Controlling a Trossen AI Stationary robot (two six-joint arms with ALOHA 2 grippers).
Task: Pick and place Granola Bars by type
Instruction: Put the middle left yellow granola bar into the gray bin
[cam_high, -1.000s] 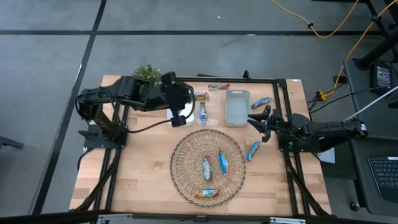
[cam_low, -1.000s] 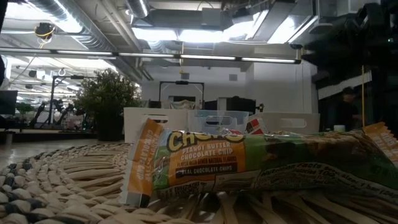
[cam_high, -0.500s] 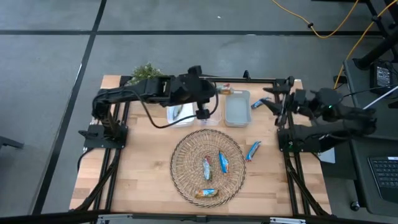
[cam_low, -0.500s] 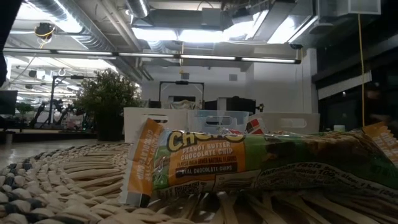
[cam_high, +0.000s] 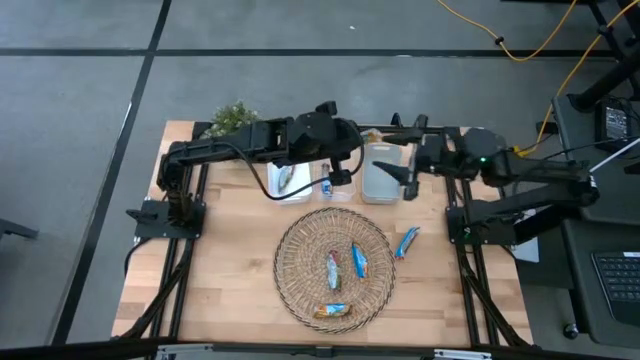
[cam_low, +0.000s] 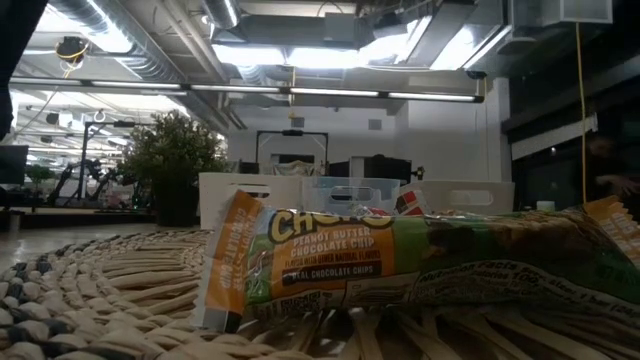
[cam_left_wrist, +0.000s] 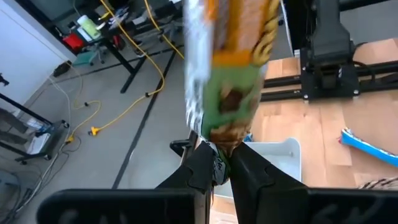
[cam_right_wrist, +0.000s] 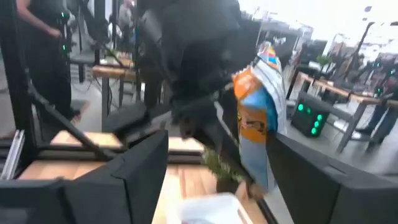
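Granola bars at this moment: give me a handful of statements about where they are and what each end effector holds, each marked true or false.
1. The left end effector is shut on a green and orange bar. True.
2. The right end effector is empty. False: the right wrist view shows it holding a blue and orange bar.
3. Three bars lie on the wicker tray. True: two blue ones near the middle and a green one at its near edge.
4. No bar lies on the bare table. False: a blue bar lies on the wood, right of the tray.
5. Both arms hang over the tray. False: both are over the bins behind it.
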